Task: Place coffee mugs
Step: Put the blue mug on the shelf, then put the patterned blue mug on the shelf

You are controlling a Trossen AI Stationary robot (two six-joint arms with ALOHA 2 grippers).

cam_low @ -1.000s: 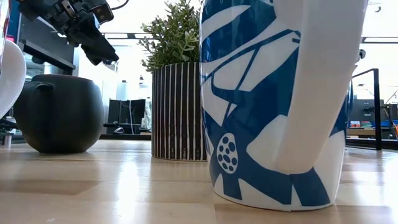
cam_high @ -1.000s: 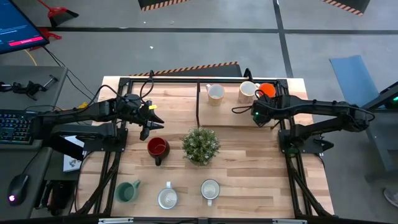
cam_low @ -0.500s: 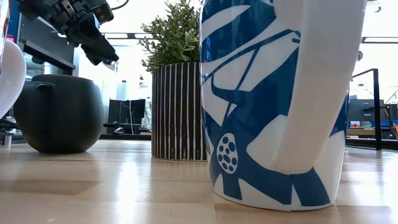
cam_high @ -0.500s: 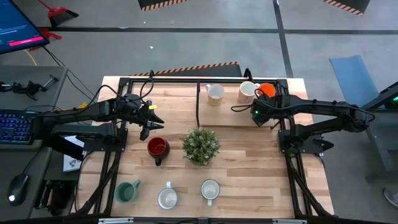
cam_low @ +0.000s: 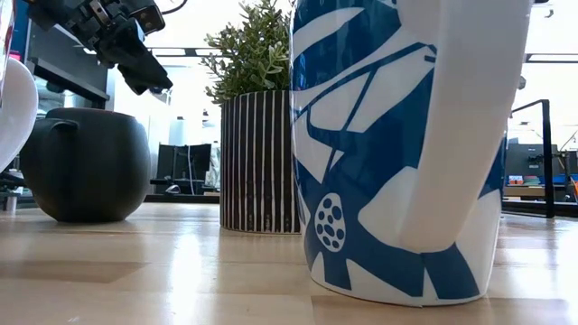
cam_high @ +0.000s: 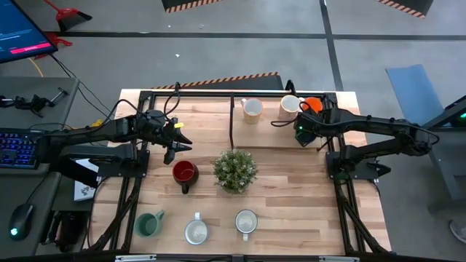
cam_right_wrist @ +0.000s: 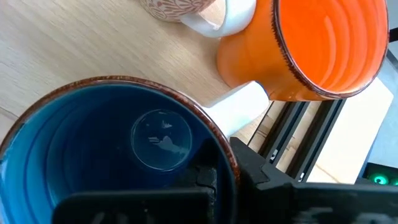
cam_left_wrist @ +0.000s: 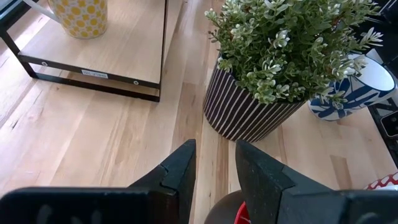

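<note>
Nothing moved | right end effector (cam_right_wrist: 214, 180) clamped on blue mug (cam_right_wrist: 118, 155) | orange mug (cam_right_wrist: 317, 46) beside | left end effector (cam_left_wrist: 214, 165) apart above red mug (cam_high: 185, 173)

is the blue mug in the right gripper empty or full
Empty: the right wrist view looks straight into the blue mug and shows its bare glazed bottom.

Table (cam_high: 291, 189): light wooden top, with a black frame along its far edge and both side edges.
Middle: potted plant (cam_high: 234, 169) in a striped pot stands on the wood.
Just left of the plant: red mug (cam_high: 185, 173).
Near edge, from left corner to middle: green mug (cam_high: 149, 224), pale mug (cam_high: 196, 231), white mug with blue pattern (cam_high: 246, 221).
Far edge, middle: yellow-dotted mug (cam_high: 252, 108).
Far right corner: cream mug (cam_high: 290, 106) and orange mug (cam_high: 312, 106), close together; if they touch I cannot tell.
</note>
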